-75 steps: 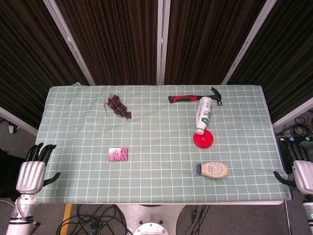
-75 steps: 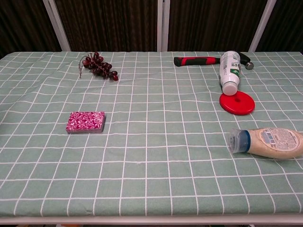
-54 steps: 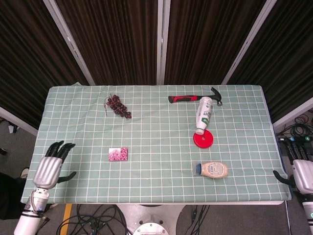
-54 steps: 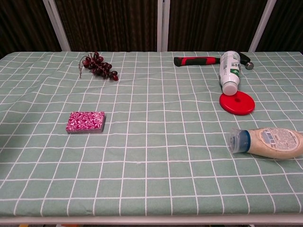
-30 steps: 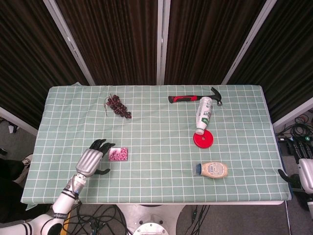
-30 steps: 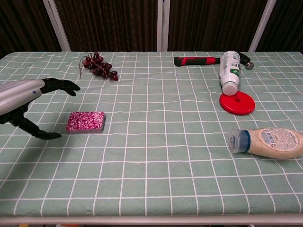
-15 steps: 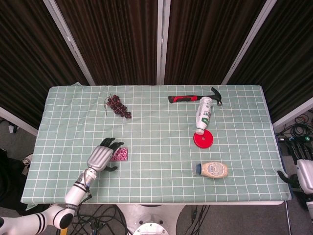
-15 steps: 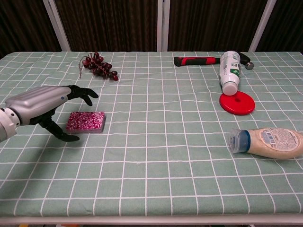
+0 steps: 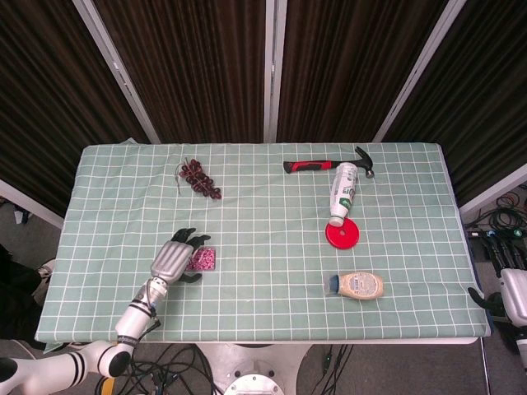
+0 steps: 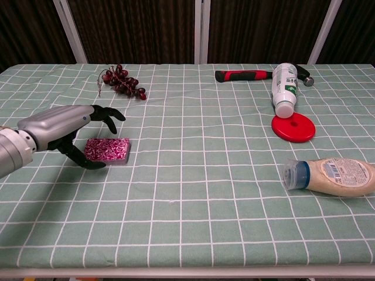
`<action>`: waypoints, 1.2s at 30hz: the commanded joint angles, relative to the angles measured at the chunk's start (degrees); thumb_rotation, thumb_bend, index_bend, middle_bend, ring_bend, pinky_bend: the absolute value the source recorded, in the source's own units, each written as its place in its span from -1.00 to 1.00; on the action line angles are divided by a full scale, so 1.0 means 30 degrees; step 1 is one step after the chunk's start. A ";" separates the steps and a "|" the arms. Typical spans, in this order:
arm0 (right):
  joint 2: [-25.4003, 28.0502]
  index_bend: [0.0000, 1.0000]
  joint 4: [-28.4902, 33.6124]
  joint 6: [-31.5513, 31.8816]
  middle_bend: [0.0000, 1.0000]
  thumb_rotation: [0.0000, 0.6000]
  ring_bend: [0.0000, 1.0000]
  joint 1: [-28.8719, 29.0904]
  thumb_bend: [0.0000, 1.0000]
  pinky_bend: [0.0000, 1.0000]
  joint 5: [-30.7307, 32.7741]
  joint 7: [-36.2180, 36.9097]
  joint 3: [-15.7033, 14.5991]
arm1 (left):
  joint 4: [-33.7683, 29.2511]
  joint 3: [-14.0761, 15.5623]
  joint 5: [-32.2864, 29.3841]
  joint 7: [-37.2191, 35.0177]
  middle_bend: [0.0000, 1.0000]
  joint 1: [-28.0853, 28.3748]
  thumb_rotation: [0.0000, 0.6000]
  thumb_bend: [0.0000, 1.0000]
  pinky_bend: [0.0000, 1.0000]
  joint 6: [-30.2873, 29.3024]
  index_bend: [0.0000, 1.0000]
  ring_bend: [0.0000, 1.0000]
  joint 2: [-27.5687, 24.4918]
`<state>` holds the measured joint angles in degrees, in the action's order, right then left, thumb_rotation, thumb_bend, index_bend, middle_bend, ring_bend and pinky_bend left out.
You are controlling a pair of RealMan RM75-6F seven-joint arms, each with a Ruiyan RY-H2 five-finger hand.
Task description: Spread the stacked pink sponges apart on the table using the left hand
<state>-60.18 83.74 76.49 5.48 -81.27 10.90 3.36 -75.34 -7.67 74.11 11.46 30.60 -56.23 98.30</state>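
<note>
The left hand (image 10: pixel 69 131) hovered over the near-left of the table (image 10: pixel 193 175), fingers (image 10: pixel 108 115) spread above the pink sponges (image 10: pixel 108 150) (thumb just beside them), grasping nothing. The right hand (image 9: pixel 510 298) hung off the table's right edge; its pose couldn't be made out.

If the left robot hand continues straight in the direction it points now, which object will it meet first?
Most likely the pink sponges. The left robot hand hovers open, its fingers arched above the stack and its thumb beside it. Whether it already touches them is unclear.
</note>
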 commanded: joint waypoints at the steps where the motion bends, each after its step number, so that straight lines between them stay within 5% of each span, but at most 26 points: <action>1: -0.0020 -1.00 -0.0029 -0.0015 -1.00 1.00 -1.00 0.0005 -0.69 -1.00 0.0009 0.0003 0.0004 | 0.0096 0.0042 -0.0143 0.0061 -0.41 0.0045 1.00 -0.57 -0.81 0.0031 -0.63 -0.84 0.0027; 36: -0.0091 -1.00 -0.0217 -0.0354 -1.00 1.00 -1.00 0.0072 -0.69 -1.00 0.0190 0.0180 0.0023 | 0.1239 0.0346 -0.0332 -0.0055 -0.33 0.0543 1.00 -0.52 -0.81 -0.0299 -0.57 -0.78 0.0662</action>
<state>-60.45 83.09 75.43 5.69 -80.71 11.44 3.43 -71.63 -6.59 73.13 11.34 32.19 -57.12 100.28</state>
